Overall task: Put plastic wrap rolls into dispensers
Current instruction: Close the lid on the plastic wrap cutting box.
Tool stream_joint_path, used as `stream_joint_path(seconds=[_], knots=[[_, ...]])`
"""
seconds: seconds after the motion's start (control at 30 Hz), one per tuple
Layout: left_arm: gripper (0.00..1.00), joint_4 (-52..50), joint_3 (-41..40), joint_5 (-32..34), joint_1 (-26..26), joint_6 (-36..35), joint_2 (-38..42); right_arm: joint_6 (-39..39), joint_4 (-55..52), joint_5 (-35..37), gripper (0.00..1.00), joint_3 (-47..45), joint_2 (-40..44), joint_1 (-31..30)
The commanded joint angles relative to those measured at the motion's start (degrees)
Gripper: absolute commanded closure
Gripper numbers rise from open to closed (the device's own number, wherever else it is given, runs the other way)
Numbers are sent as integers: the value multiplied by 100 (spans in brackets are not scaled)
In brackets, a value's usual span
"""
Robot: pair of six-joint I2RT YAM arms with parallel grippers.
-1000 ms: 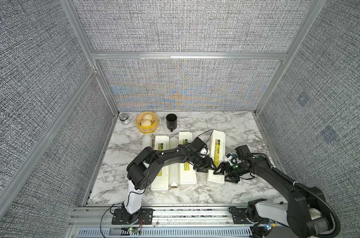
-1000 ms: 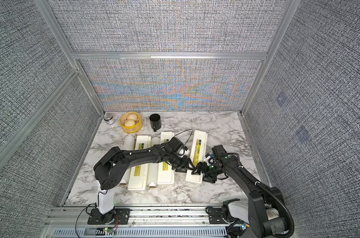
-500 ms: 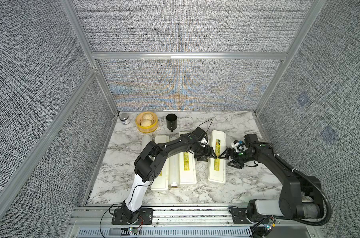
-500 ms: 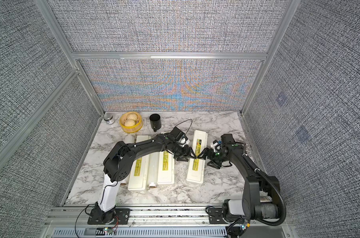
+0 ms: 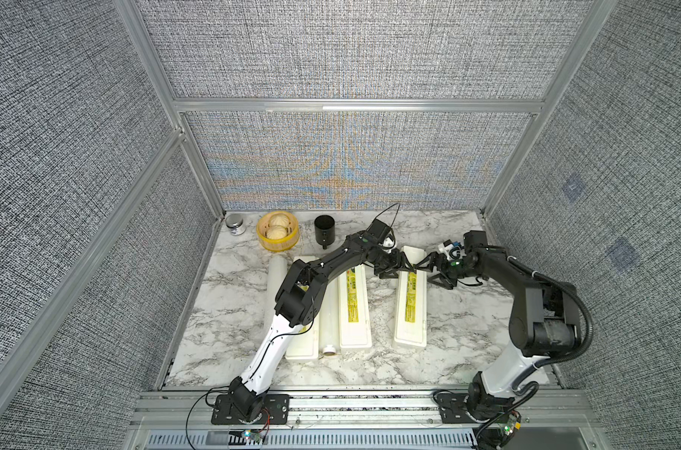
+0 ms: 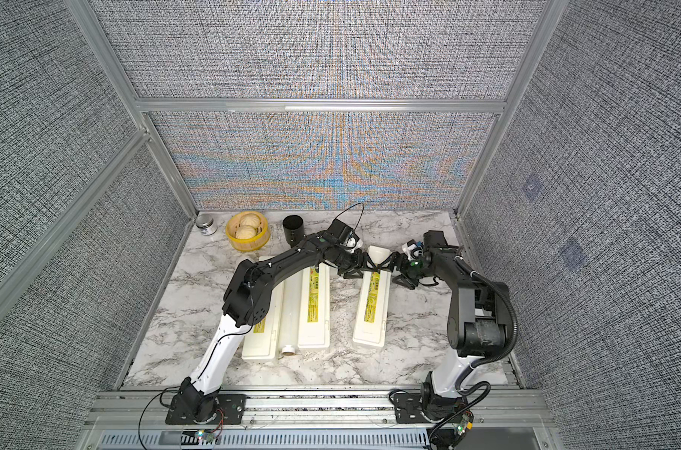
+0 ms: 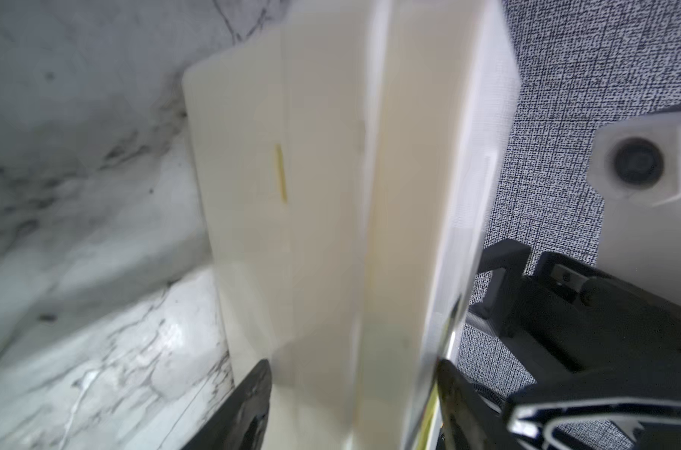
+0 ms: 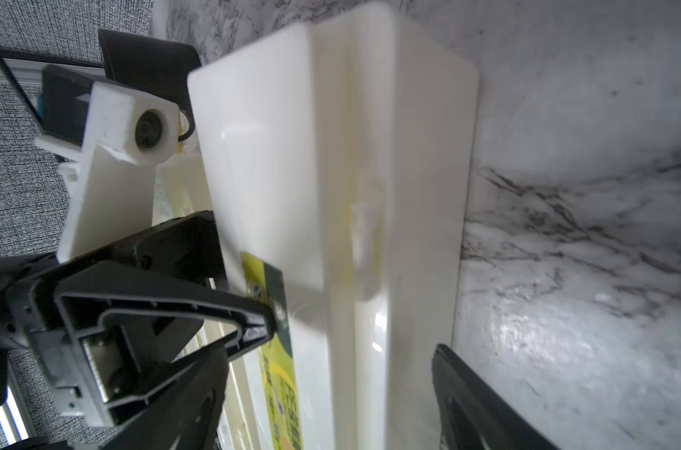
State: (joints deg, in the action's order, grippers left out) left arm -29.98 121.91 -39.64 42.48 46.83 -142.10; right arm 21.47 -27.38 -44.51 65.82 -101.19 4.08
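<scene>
Beside the black cup (image 5: 324, 233), toward the right arm, the lone dispenser (image 5: 410, 307) lies on the marble bench (image 5: 467, 331), its far end about level with the cup. Both arms meet at that end. The left pincer (image 5: 396, 268) looks clamped across the box's width: one fingertip (image 8: 255, 311) presses the yellow label (image 8: 278, 374), and the opposite jaw sits against the other wall. The right pincer (image 5: 432, 272) stands spread wide round the same end, one jaw clearly off the plastic.

The box is long, narrow, cream, glossy moulded plastic with rounded corners. It likely handles as light, stiff and slippery, so a hold across the narrow width, or at the small clasp (image 8: 364, 249) on the lid seam, seems soundest.

On the cup's near side sit two more dispensers (image 5: 354, 307) with a plastic wrap roll (image 5: 329, 311) wedged between them. A second roll (image 5: 275, 272) lies on the cup's left-arm side, just beyond the pair. These translucent cylinders probably dent under pressure, so a gentle mid-length grip suits.
</scene>
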Motion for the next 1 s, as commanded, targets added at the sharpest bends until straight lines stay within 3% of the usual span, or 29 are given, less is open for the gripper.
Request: stream_joint_path(seconds=[0.0,0.4,0.53,0.77,0.97], knots=[[35,-395,170,215,-6,63,-212,192,373,-411,18,135,-245,-34],[40,384,-533,-114,45,506,-221,410,841,-657,31,21,-616,-274],[40,482,-702,-92,59,566,-165,356,785,-607,30,14,-579,-280],[41,686,-926,-128,25,634,59,-169,16,67,25,141,-82,-276],[37,765,-956,-143,-66,613,449,-404,-485,621,16,106,468,-328]])
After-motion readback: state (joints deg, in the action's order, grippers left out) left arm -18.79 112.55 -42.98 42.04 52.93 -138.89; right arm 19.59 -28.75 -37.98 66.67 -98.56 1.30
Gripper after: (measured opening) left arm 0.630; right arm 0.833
